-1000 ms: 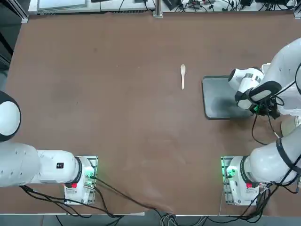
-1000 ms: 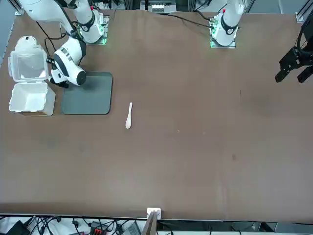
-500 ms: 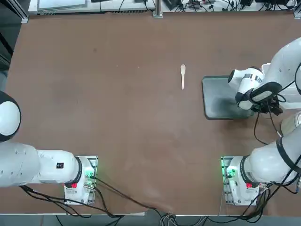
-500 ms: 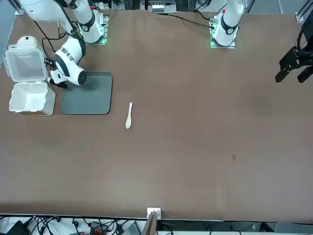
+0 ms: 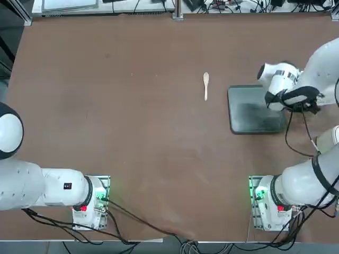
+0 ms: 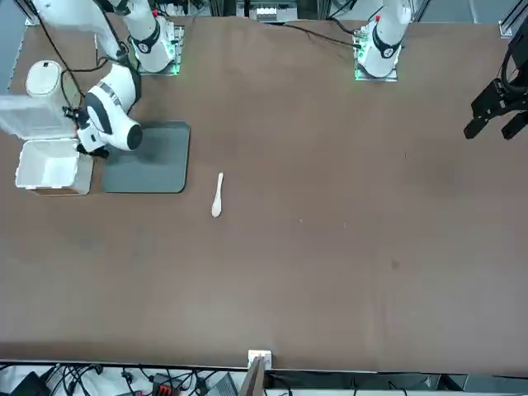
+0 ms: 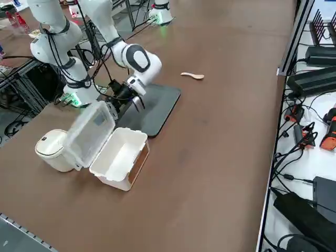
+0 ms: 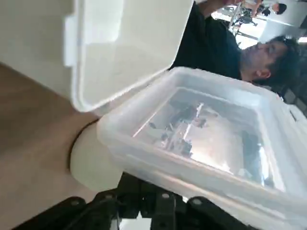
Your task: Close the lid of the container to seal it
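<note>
Right side view: the lid (image 7: 92, 134) has risen from lying flat back and now stands tilted back behind the container (image 7: 119, 157), pushed from behind by the right tool (image 7: 116, 101). The tool is shut. The container sits just in front of it, beside the grey tray (image 7: 152, 107). Closing seems about half done.

Top view looks straight down from above the bases, front view faces the robot across the table, right side view looks diagonally down, wrist view is close; top and front share the dark grey tray (image 5: 254, 110)
</note>
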